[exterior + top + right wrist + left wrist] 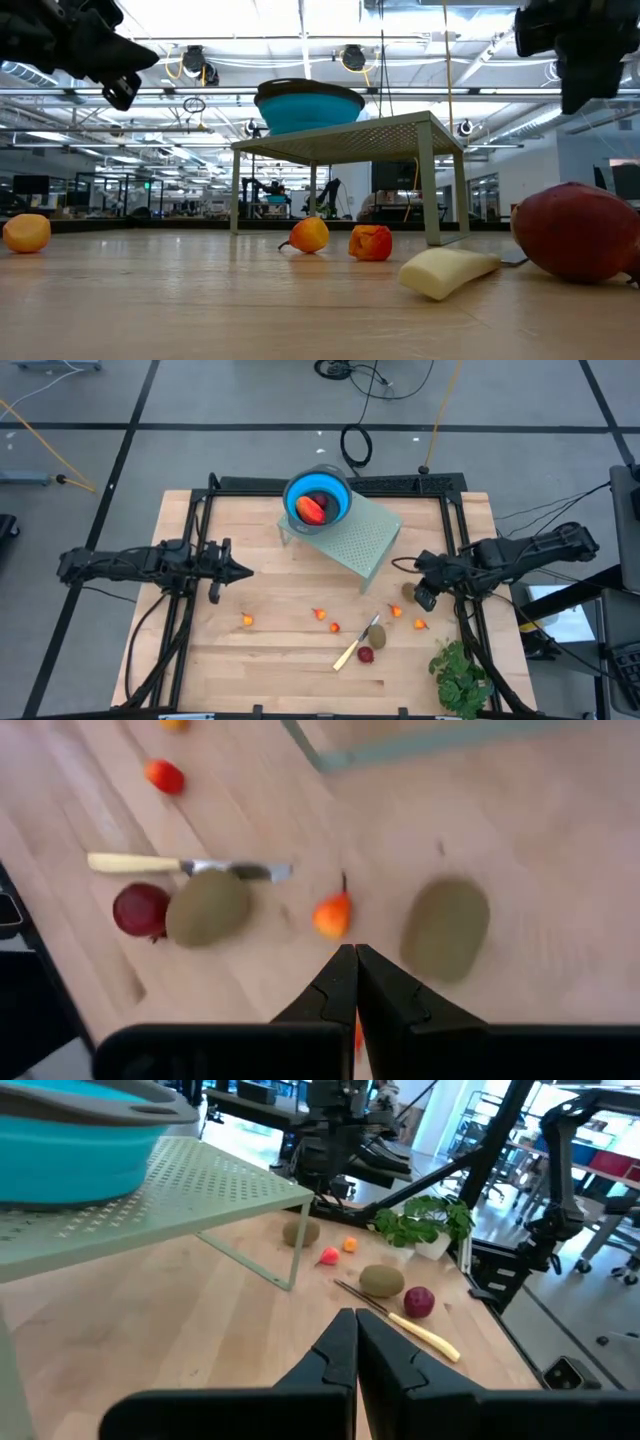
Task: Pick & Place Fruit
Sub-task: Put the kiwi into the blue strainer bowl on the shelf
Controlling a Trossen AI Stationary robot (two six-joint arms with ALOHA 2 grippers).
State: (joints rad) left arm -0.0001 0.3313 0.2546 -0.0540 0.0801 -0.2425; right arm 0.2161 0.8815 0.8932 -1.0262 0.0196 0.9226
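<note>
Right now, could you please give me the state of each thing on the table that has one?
Left gripper: jaws shut, empty, above the table's left side.
Right gripper: jaws shut, empty, over the kiwi near the rack.
Blue bowl: upright on the rack, holding red-orange fruit.
Knife: lying flat, beside the second kiwi.
Dark red ball: resting on the table.

free: bare surface [250, 660] front-left | blocked: perforated rack [365, 540] rear-centre, blue bowl [317, 495] atop | clutter: knife [355, 645], leafy bunch [460, 675] front-right
</note>
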